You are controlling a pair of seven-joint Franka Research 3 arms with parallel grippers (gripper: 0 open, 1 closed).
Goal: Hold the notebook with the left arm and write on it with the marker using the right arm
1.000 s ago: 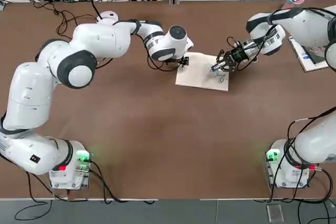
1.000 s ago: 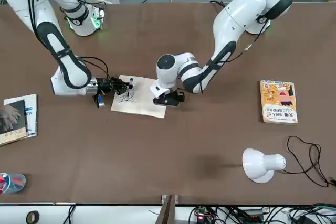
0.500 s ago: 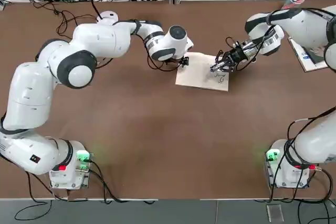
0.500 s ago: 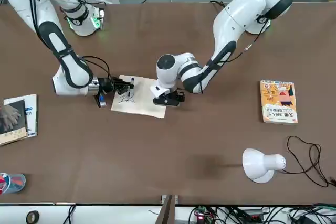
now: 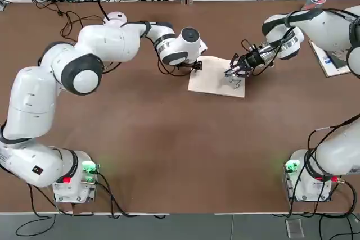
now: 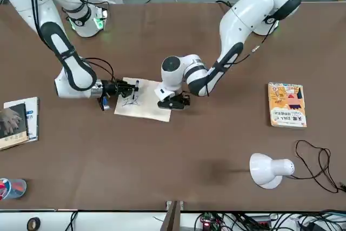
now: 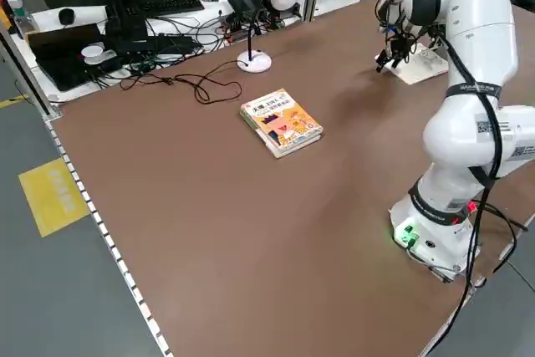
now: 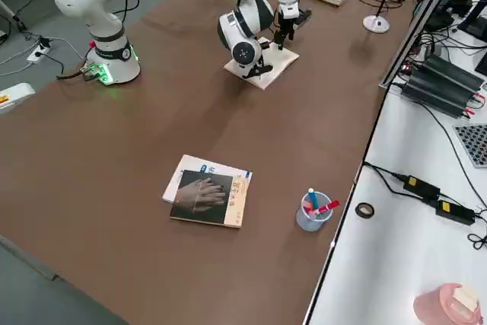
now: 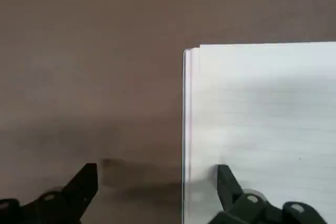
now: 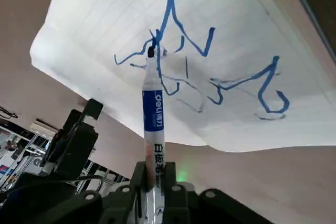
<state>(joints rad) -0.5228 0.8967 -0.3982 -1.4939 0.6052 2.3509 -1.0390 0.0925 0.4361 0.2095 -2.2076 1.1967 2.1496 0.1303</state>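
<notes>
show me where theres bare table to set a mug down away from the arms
Bare: the stretch between the yellow book and the notebook, and the table between both arm bases. Crowded: around the notebook, where the left gripper pins it and the right gripper writes with the marker.

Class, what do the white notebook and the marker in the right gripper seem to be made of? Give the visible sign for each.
White rectangular notebook: matte ruled paper, judging by faint lines, stacked page edges, a slightly curling edge and soaked-in blue ink strokes. Slim white marker with a blue printed band, held in the right gripper: probably smooth plastic, given its even, slightly glossy barrel; the look alone leaves that open.
</notes>
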